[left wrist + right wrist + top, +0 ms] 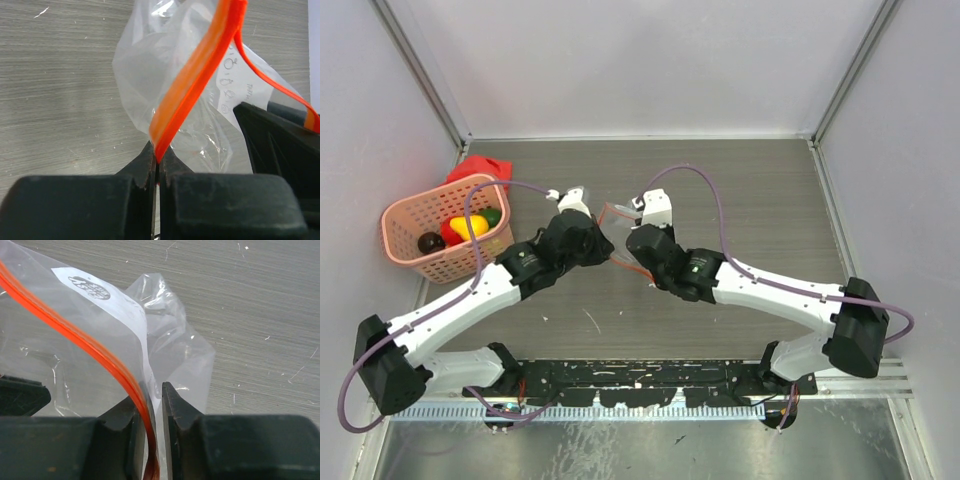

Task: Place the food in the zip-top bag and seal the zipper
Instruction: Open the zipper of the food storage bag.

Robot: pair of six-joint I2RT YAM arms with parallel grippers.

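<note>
Left gripper (156,156) is clenched on the low end of the zipper (196,75). Right gripper (156,392) stands slightly parted, the zipper lying against one jaw. The zip-top bag (135,65) hangs between them, mid-scene. The food (468,226) sits in the pink basket (392,228), far left
</note>
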